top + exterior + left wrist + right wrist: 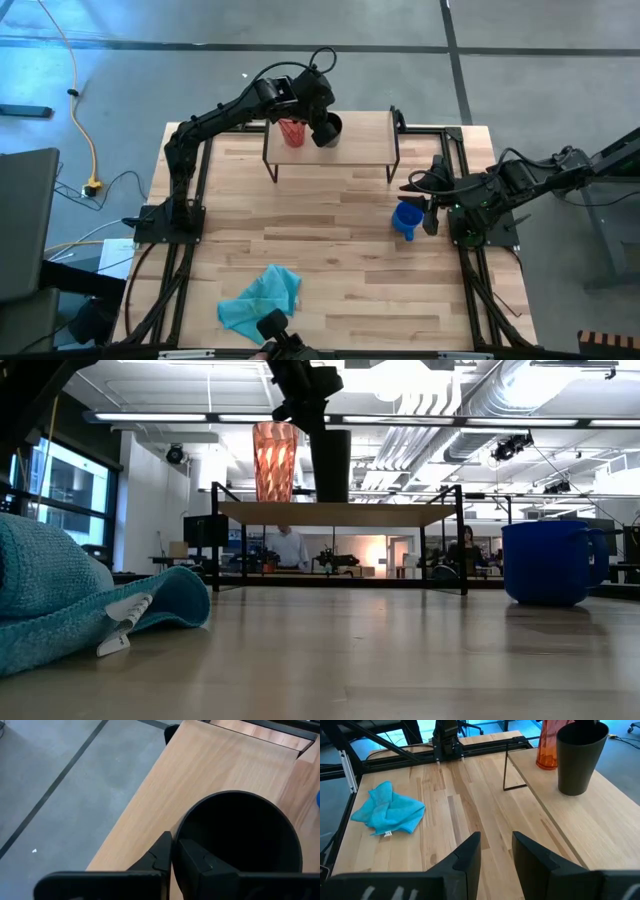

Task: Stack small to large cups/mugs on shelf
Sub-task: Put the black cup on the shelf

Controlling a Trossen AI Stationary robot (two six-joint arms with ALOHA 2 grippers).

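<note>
Fingers of the left gripper (pixel 172 857) pinch the rim of the black cup (pixel 328 128), one inside the wall and one outside, as the left wrist view shows, and the cup stands on the shelf (pixel 360 140) or just above it; which of the two cannot be told. Close beside it on the shelf stands the red tumbler (pixel 292 131), upright. The right gripper (pixel 496 851) waits over the desk (pixel 340 260) near its right side with its fingers narrowly parted and nothing between them; the blue mug (pixel 407 219) sits on the desk just beside it. A teal cloth (pixel 262 295) lies near the front edge, well apart from everything. The black cup looks like light, stiff plastic with a smooth wall, so a rim pinch probably holds it well enough but could let it swing or slip. The tumbler looks tall, light and easy to knock over, being so near. The mug is likely heavier; its rim or handle seems the sensible place to grip.
</note>
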